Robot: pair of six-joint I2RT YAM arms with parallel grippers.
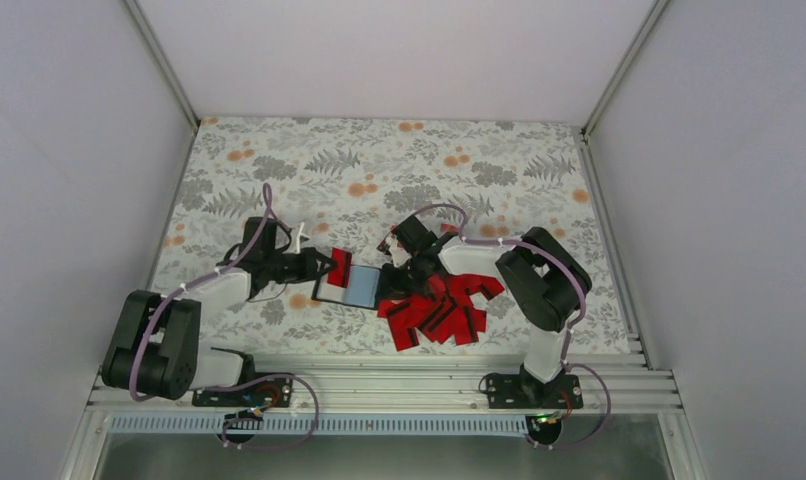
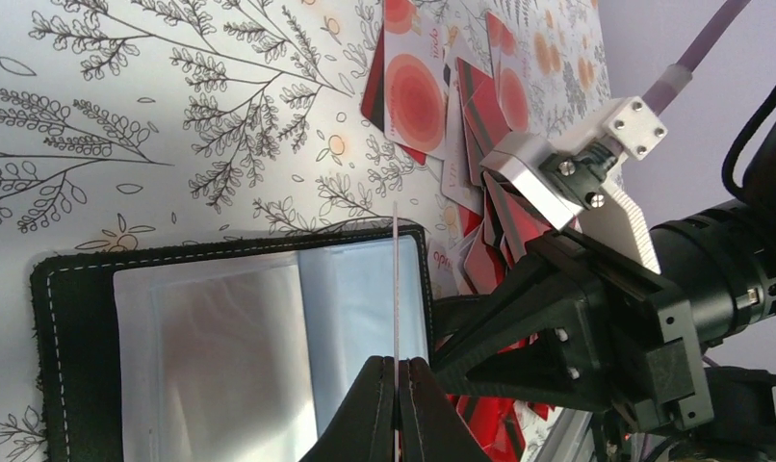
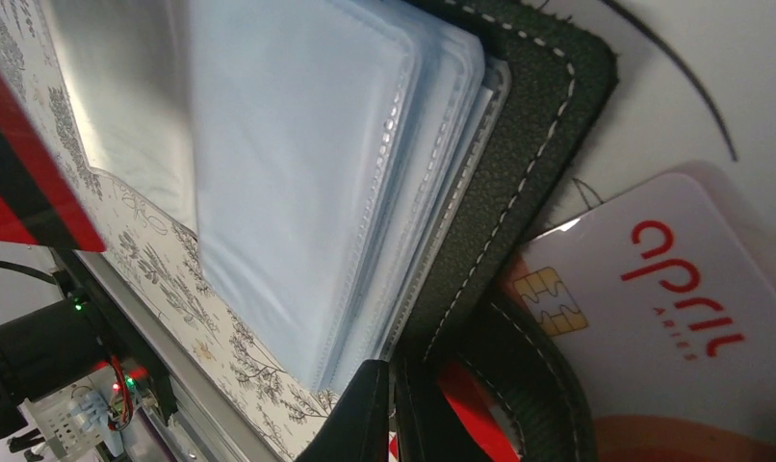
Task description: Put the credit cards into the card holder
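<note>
The card holder [image 1: 354, 288] lies open on the flowered cloth, its grey-blue sleeves up [image 2: 220, 327]. My left gripper [image 1: 324, 268] is shut on one red credit card [image 1: 340, 266]. That card shows edge-on in the left wrist view [image 2: 396, 279], upright over the holder's right sleeve. My right gripper [image 1: 387, 278] is shut at the holder's right edge [image 3: 392, 371], where the fanned clear sleeves meet the black stitched cover [image 3: 538, 125]. Whether it pinches a sleeve or the cover I cannot tell. The remaining credit cards [image 1: 441, 308] lie heaped just right of the holder.
A white card with red lettering and a chip [image 3: 673, 308] lies partly under the holder's cover. White walls enclose the cloth on three sides. A metal rail [image 1: 379, 385] runs along the near edge by the arm bases.
</note>
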